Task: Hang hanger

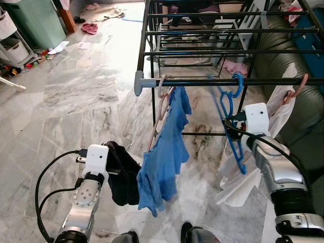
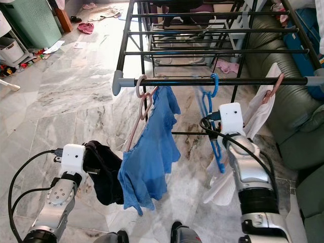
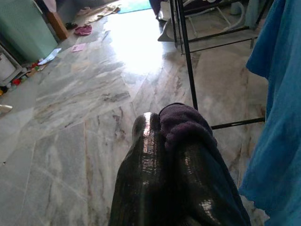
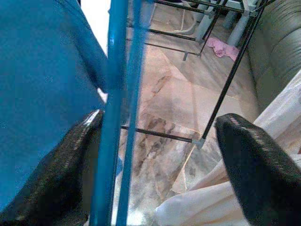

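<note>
The blue hanger point(image 1: 230, 119) already has its hook over the front rail point(image 1: 228, 81) of the drying rack point(image 1: 202, 30), and it hangs down from there at a slant towards the robot. The right gripper point(image 4: 155, 160) sits at the hanger's lower part. In the right wrist view its 2 black fingers point(image 4: 254, 169) are spread wide, with the blue bars running just beside 1 finger and a broad gap to the other, so nothing is pinched. By the look of it the hook carries the hanger's weight and the gripper merely stands by the frame; the hanging itself looks done or nearly so.

A white cloth point(image 1: 238, 185) droops below the hanger, next to the right forearm; whether it rides on the hanger I cannot tell. Further along the same rail to the robot's left, a pink hanger point(image 1: 161, 101) carries a blue garment point(image 1: 162, 157), which keeps that stretch of rail taken and may explain why the blue hanger goes nearer the right end. Another pink hook point(image 1: 298, 86) with a pale cloth sits at the far right.

The left gripper point(image 3: 174, 136) is held low, beside the blue garment, with its fingers pressed on a dark garment point(image 1: 121, 172), probably kept ready for a later turn. The floor point(image 1: 76, 101) is marble tile.
</note>
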Motion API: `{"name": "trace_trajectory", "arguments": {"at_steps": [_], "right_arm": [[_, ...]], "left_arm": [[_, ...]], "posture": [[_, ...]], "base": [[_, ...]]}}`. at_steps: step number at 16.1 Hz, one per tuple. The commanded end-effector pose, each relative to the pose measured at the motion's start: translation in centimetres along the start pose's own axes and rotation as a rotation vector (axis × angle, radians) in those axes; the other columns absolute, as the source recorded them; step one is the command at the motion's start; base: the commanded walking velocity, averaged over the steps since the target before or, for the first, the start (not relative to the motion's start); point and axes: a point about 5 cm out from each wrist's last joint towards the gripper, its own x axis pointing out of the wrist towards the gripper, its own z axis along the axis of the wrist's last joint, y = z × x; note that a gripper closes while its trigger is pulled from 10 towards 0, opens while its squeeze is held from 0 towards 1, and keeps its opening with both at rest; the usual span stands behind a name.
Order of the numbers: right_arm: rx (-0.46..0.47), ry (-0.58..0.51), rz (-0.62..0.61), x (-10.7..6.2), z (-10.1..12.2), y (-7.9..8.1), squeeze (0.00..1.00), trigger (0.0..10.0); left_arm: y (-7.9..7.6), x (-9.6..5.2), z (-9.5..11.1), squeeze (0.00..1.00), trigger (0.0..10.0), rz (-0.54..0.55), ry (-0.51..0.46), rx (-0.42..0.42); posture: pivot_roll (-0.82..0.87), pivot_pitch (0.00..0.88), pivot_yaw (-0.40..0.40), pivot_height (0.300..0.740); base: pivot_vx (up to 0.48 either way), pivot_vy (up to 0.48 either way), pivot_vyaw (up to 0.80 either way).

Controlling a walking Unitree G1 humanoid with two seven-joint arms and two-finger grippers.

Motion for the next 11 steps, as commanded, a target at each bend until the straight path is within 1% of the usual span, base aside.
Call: {"name": "trace_trajectory", "arguments": {"at_steps": [1,2,3,4,6,8,9,10,11], "right_arm": [[0.003,-0.010,-0.017,-0.1,0.1,0.1,0.64,10.0],[0.012,-0.022,-0.011,-0.2,0.2,0.6,0.61,10.0],[0.017,-0.029,0.005,-0.2,0.3,1.0,0.61,10.0],[0.012,-0.029,0.017,-0.2,0.3,1.3,0.47,10.0],[0.005,-0.030,0.013,-0.2,0.4,1.4,0.47,10.0],[-0.023,-0.026,-0.043,-0.2,0.4,0.9,0.47,10.0],[-0.026,-0.022,-0.072,-0.4,0.3,0.6,0.18,10.0],[-0.024,-0.022,-0.091,-0.5,0.2,0.3,0.15,10.0],[-0.018,-0.027,-0.101,-0.7,0.1,0.1,0.04,10.0]], "left_arm": [[0.5,0.0,0.0,0.00,10.0,0.007,0.001,0.019],[0.6,0.0,-0.1,0.00,10.0,0.006,0.003,0.021],[0.6,0.0,-0.1,0.00,10.0,0.006,0.005,0.023],[0.6,0.0,-0.1,0.00,10.0,0.004,0.008,0.026],[0.6,0.1,-0.1,0.00,10.0,0.002,0.007,0.027],[0.6,0.1,0.0,0.00,10.0,0.001,0.007,0.027],[0.6,0.2,0.0,0.00,10.0,0.001,0.008,0.028],[0.6,0.2,0.0,0.00,10.0,0.000,0.007,0.028],[0.5,0.2,0.0,0.00,10.0,-0.001,0.008,0.028]], "posture": [[-0.13,0.173,0.054,0.740],[-0.13,0.172,0.054,0.740],[-0.13,0.173,0.057,0.740],[-0.13,0.174,0.059,0.740],[-0.13,0.174,0.062,0.740],[-0.13,0.173,0.065,0.740],[-0.13,0.173,0.066,0.740],[-0.13,0.173,0.069,0.740],[-0.13,0.173,0.070,0.740]], "base": [[0.000,0.000,0.00],[0.000,0.000,0.00],[0.000,0.000,0.00],[0.000,0.000,0.00],[0.000,0.000,0.00],[0.000,0.000,0.00],[0.000,0.000,0.00],[0.000,0.000,0.00],[0.000,0.000,0.00]]}}
